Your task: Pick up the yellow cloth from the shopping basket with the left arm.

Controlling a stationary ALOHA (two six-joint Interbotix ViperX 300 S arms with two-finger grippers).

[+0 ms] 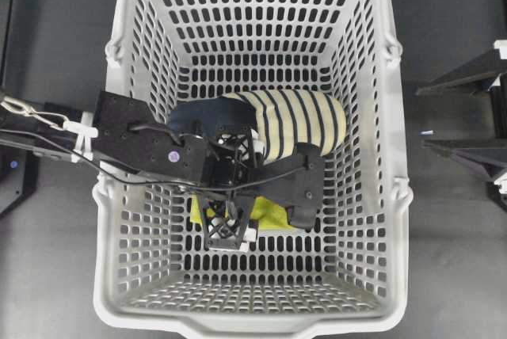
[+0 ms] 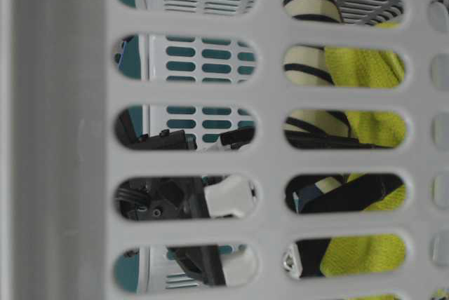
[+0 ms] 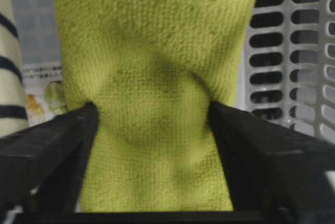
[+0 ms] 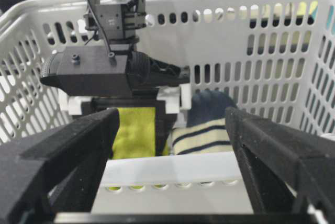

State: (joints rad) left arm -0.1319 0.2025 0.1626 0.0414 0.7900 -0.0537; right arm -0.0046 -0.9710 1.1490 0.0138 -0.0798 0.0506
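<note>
Tool, left (image 3: 152,130): I see its black jaws pinching the small yellow-green folded microfibre cloth (image 3: 152,77) at mid-width, for a secure lift.
Cloth place: inside the large light grey slotted plastic basket (image 1: 380,196), near its middle, beside the striped slipper (image 1: 301,121).
Tool, right (image 4: 167,145): jaws spread wide, idle outside the basket.

Cloth: small yellow-green looped microfibre cloth (image 3: 157,103), matt, nubbly.
Basket: big light grey slotted plastic basket (image 1: 380,220), smooth, faint sheen.

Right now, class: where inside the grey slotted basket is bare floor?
Bare floor lies behind the striped slipper by the far wall of the grey slotted basket, and along the near wall. The middle is crowded: left gripper pinches the yellow cloth.
</note>
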